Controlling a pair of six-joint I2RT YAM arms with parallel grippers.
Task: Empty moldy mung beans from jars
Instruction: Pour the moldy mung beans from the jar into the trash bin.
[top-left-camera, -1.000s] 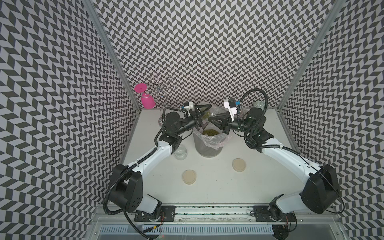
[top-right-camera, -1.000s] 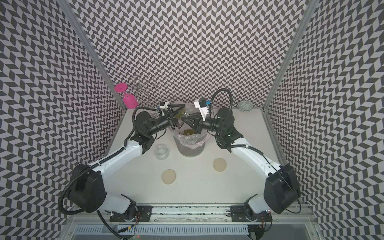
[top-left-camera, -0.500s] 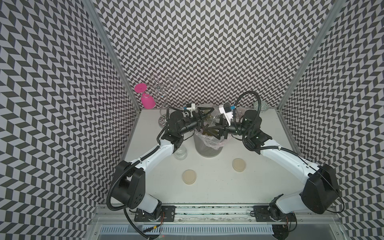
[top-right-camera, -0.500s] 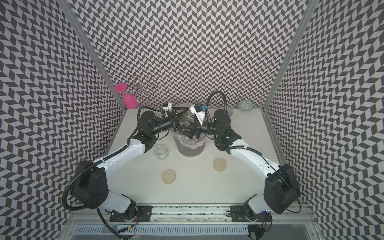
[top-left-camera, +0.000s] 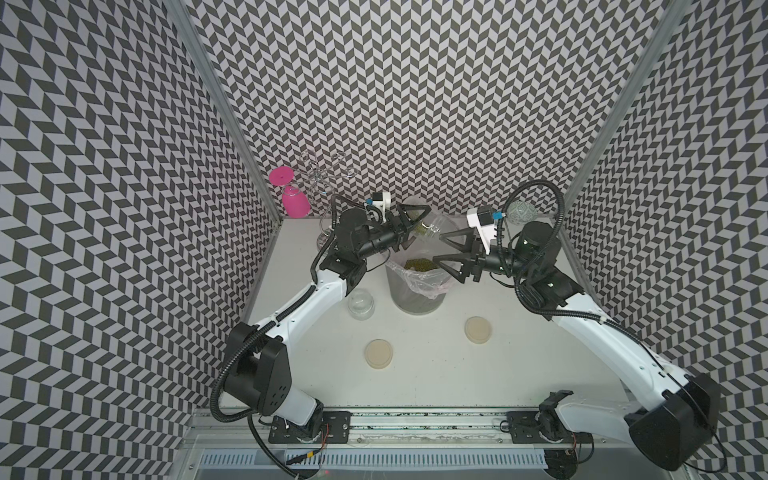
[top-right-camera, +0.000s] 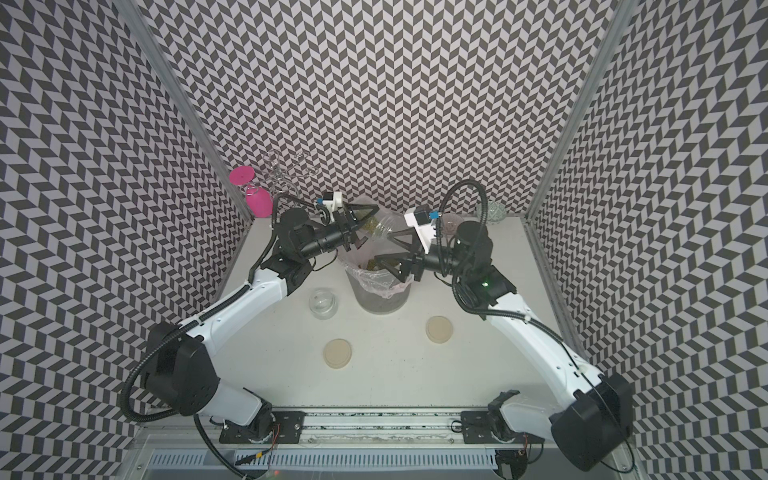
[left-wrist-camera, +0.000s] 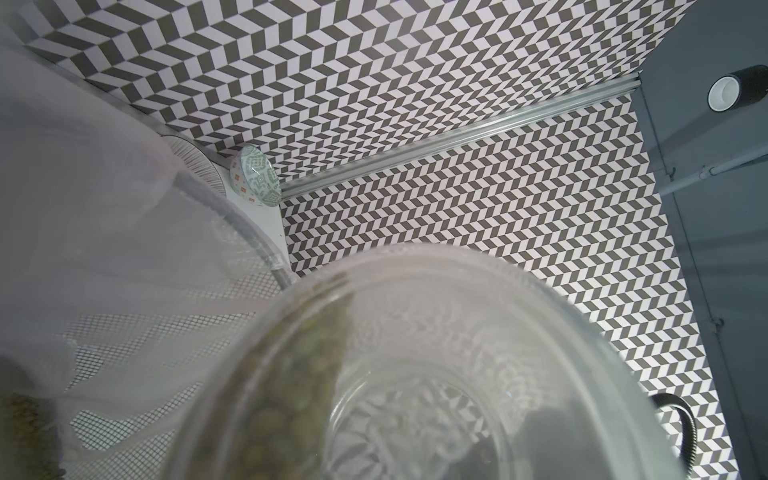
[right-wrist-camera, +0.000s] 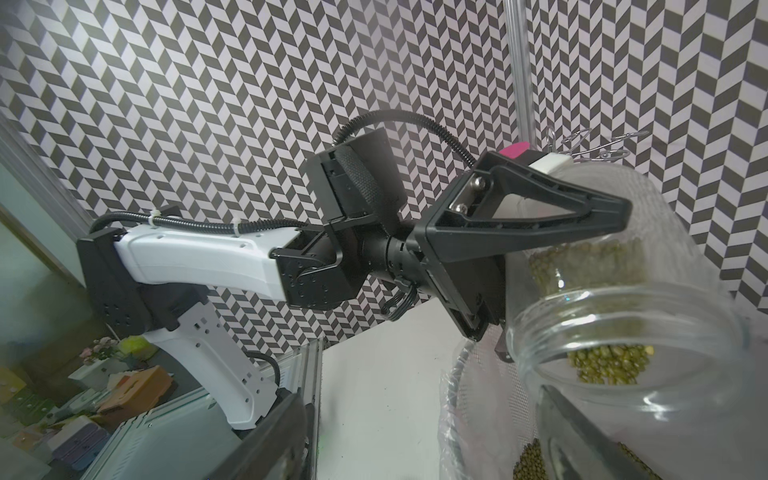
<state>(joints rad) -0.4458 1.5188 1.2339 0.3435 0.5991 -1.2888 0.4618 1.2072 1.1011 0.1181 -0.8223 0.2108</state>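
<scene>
So, the left hand (top-left-camera: 417, 226) is clamped across a tipped jar (top-left-camera: 434, 225), mouth angled down over the bin (top-left-camera: 415, 299) just below it so the mung beans (right-wrist-camera: 606, 365) slide out. The right hand (top-left-camera: 437, 248), jaws apart, hovers just opposite, holding nothing. The right wrist view shows beans left inside the jar, which the top views barely do.

My left pincer (right-wrist-camera: 564, 282) is matt black plastic; the clear glass jar (right-wrist-camera: 648, 266) glossy, smooth; the thin plastic liner (top-left-camera: 420, 283) crinkled
</scene>
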